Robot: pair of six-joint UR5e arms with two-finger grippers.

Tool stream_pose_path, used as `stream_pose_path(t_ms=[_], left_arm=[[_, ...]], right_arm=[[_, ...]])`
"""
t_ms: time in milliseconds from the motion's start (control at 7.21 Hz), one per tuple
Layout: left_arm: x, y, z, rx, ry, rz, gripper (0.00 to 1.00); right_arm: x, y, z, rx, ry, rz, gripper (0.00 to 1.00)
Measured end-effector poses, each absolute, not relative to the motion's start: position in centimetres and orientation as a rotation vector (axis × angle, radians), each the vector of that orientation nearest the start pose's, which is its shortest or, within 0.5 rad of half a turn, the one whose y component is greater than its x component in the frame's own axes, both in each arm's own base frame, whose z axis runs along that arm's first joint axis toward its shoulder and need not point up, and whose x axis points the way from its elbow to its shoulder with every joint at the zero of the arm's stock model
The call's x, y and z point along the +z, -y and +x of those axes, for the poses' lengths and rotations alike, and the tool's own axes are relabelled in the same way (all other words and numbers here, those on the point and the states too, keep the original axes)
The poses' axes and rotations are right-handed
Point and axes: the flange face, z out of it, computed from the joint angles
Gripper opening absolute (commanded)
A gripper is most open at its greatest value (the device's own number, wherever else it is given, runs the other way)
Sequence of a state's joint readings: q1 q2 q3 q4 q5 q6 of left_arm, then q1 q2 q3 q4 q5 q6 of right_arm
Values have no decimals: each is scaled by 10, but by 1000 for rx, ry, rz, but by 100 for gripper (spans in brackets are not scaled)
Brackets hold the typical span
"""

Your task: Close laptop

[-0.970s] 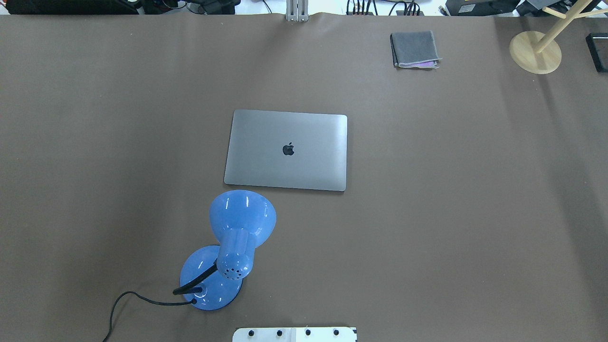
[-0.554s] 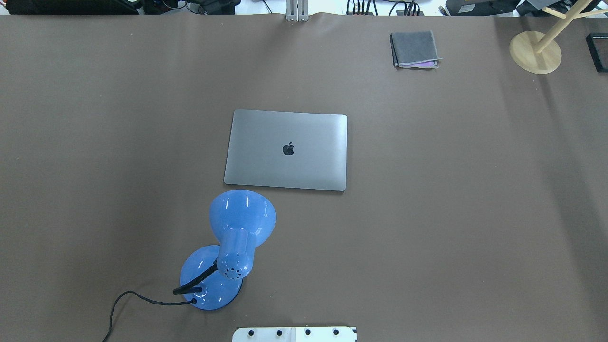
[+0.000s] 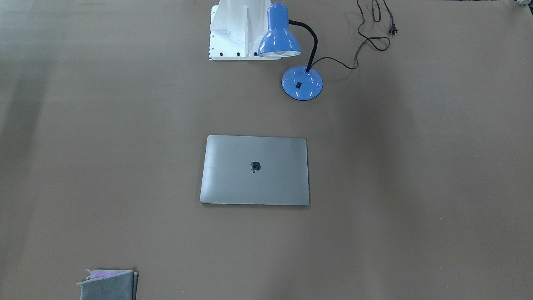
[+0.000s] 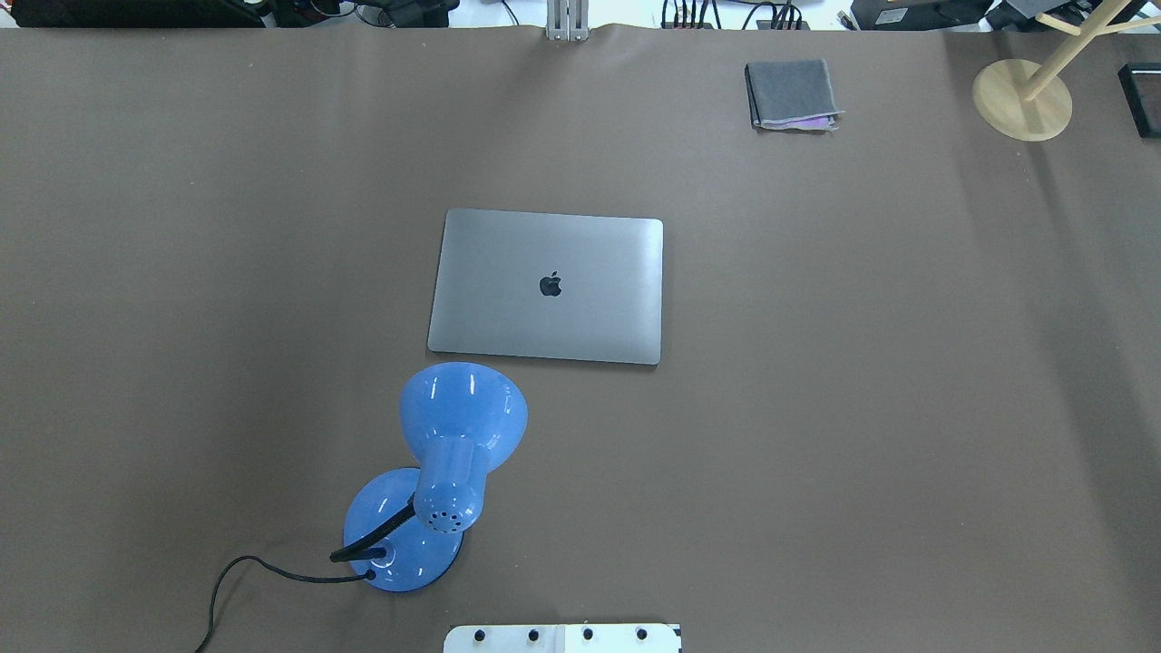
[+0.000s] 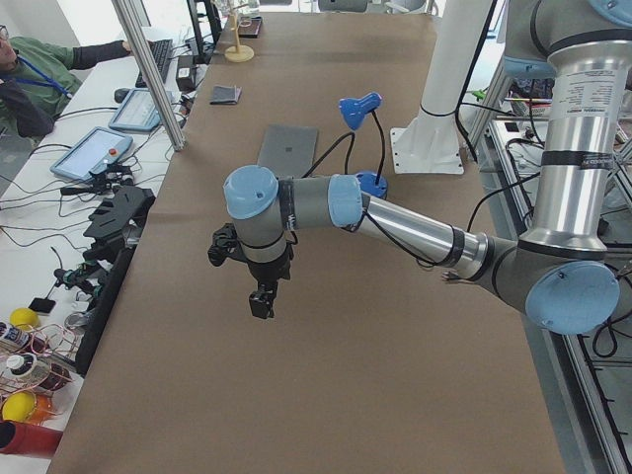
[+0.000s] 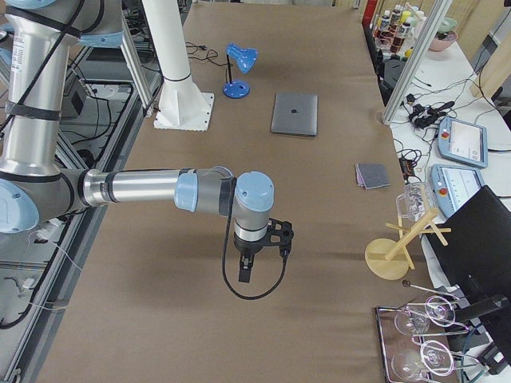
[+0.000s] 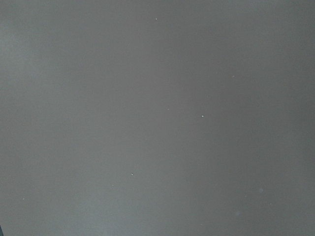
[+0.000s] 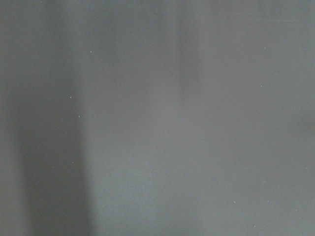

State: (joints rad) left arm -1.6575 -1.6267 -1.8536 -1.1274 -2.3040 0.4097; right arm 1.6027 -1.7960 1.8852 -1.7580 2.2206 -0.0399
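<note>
Left jaws and right jaws show only in the two side views, each hanging above bare desk [image 4: 816,408]; whether they are apart or together I cannot tell. Well apart from both, roughly midway between them, the laptop [image 4: 547,287] lies flat, lid down and logo up, with no gap that I can see. A blue desk lamp [image 4: 453,453] stands just beside it, on the left jaws' side. Closing looks done, I judge. Doing this step well means holding both jaws clear of the lid. Any checking press should be light and kept away from the lamp shade.
</note>
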Motion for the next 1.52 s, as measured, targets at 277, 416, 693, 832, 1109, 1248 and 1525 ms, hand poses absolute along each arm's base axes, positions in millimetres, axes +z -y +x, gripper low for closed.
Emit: stream_pose_path(t_ms=[277, 416, 693, 832, 1109, 1248, 1525], left_arm=[[541, 477, -109, 269, -737, 83, 99], [541, 477, -109, 269, -737, 84, 99], [541, 477, -109, 269, -737, 83, 99], [540, 477, -109, 270, -736, 84, 99], [540, 477, -109, 270, -735, 85, 99], [540, 477, -109, 270, -735, 85, 99], [540, 477, -109, 270, -735, 85, 99]], right_arm=[[630, 385, 85, 22, 653, -71, 100], [630, 385, 84, 21, 653, -70, 100], [629, 386, 84, 18, 653, -65, 100], [629, 387, 83, 16, 652, -61, 100], [629, 387, 83, 13, 652, -60, 100], [629, 387, 82, 12, 652, -60, 100], [628, 388, 81, 8, 652, -58, 100]])
